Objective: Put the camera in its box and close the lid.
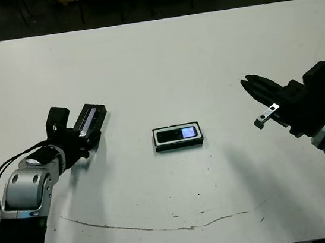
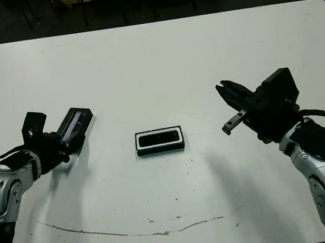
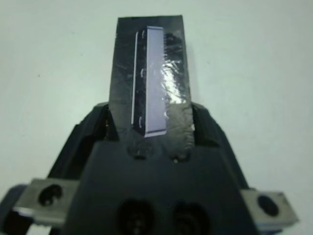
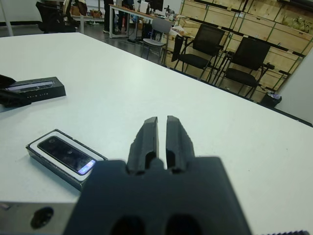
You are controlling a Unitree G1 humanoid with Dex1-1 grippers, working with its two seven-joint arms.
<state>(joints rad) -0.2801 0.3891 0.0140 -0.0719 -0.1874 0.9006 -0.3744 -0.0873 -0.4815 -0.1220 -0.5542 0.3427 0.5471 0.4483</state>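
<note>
**Lid held at one end, with the box well off to the side**

We judge the main risk to be in our left pincer [image 1: 76,137]: it grips the lid [image 1: 90,120] only at its near end, so most of the cover juts out beyond the fingertips, resting on the tabletop [image 1: 160,62]. A hold that short could let the lid pivot or slip as we carry it, and it could then land skewed on the box [image 1: 178,137] and fail to seat. A corner coming down first could also push the light tray across the tabletop.

Our left pincer is narrowed onto the lid, the shiny grey strip facing up between its fingers. Nothing else but the tabletop touches it.

Out from there, toward our right side, the box lies flat on the tabletop, well apart from the lid. The camera [image 1: 177,134] already lies inside it, its small bluish screen lit.

Further right again, our right pincer [image 2: 226,92] hovers beyond the box, pointing back toward it, its fingers nearly together and holding nothing.
</note>
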